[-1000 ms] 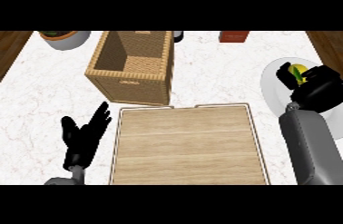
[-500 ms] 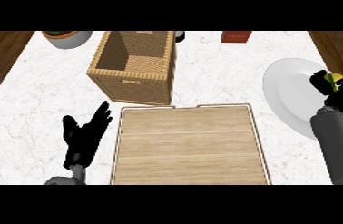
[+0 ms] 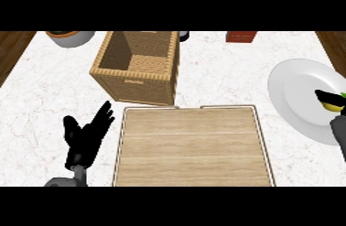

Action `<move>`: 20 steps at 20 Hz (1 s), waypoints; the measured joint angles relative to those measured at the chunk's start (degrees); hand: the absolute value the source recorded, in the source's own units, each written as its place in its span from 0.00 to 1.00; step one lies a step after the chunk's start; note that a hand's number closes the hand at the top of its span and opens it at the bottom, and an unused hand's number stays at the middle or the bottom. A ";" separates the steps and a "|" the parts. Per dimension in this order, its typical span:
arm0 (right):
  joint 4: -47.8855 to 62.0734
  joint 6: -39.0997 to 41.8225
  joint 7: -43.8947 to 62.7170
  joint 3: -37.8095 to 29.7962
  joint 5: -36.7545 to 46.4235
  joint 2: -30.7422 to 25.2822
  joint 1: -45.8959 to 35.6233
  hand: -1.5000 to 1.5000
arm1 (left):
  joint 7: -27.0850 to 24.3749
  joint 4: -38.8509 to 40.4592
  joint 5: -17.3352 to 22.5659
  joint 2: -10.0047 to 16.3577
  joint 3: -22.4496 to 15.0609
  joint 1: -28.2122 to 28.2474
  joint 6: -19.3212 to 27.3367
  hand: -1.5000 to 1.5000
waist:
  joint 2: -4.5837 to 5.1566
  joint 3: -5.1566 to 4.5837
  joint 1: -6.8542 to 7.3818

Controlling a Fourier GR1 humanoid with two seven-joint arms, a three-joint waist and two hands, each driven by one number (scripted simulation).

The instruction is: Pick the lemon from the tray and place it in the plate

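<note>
Yellow lemon (image 3: pixel 332 106) over white plate (image 3: pixel 297 90), clamped in right robot hand (image 3: pixel 326 97); left robot hand (image 3: pixel 83 137) spread.

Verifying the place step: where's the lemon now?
Head view, far right edge: the lemon is over the right side of the white plate, with the right hand curled round it, well clear of the wooden tray.
</note>
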 measured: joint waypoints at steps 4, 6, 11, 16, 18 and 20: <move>-1.30 1.44 -12.72 -4.30 -8.00 0.43 0.82 0.00 | 0.09 -0.88 0.05 0.29 -0.05 0.94 -0.34 0.50 | -0.04 0.08 -0.02; -2.50 0.87 -18.61 -6.73 -11.69 1.07 0.82 0.00 | -0.69 -0.32 -0.07 0.08 -0.02 1.34 -0.35 0.50 | -0.04 0.07 -0.14; -4.37 1.63 -32.30 -14.21 -21.96 2.14 1.79 0.00 | -0.41 -0.13 0.14 0.22 0.46 0.99 -0.60 0.50 | -0.21 -0.03 -0.58; -5.31 8.75 -42.62 -19.88 -31.42 3.15 5.29 0.00 | 0.43 -1.29 -0.11 -0.10 0.61 1.87 -0.01 0.50 | -0.62 -0.21 -1.24; -6.54 13.00 -45.20 -20.85 -34.37 3.88 7.66 0.00 | 0.45 -1.53 -0.28 -0.08 0.78 2.21 0.09 0.50 | -0.77 -0.29 -1.56; -9.39 16.84 -45.87 -20.46 -36.24 4.89 10.55 0.00 | 0.72 -1.26 -0.20 0.05 1.15 1.92 -0.14 0.50 | -0.90 -0.34 -1.91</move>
